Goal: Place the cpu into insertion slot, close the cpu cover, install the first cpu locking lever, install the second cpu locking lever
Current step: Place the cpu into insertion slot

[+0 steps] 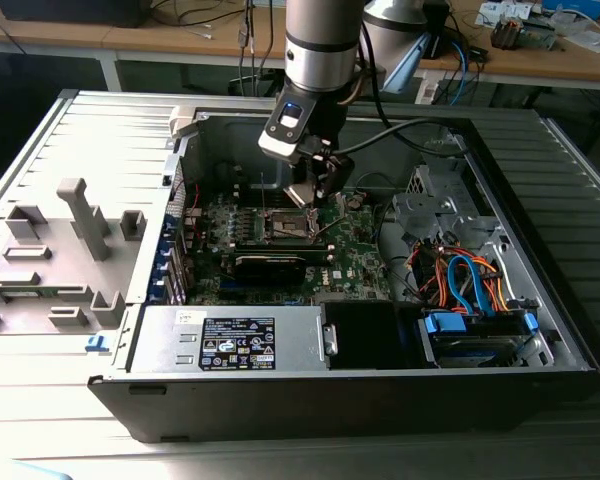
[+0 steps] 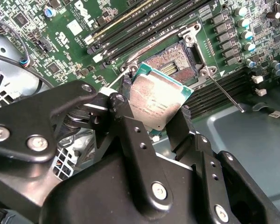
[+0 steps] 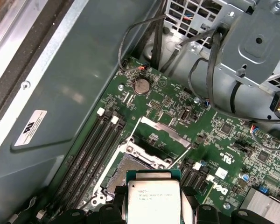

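Over the insertion slot (image 2: 170, 63), the gripper (image 2: 154, 106) is clamped on the cpu (image 2: 159, 99) by two opposite edges, with one of the fingers (image 2: 126, 100) on each side. The cpu hangs just above the slot and, as far as I can judge, is not touching it. The slot's dark contact field shows bare past the chip in both wrist views. In the exterior view the gripper sits down inside the open computer case (image 1: 380, 400), right over the slot on the green motherboard (image 1: 350, 250).

Progress: step one is partway. The cpu is at the slot but not seated. The cpu cover (image 3: 161, 133) looks flipped open beyond the slot, so it is not closed. One thin locking lever (image 2: 226, 93) sticks out free beside the slot, and I judge both levers undone.

Orientation: the cpu is square, so it has no real long axis. Its metal top faces the wrist and its green underside faces the board. Its edges look roughly square with the slot rim in the first wrist view. Can't tell whether it has a slight tilt.
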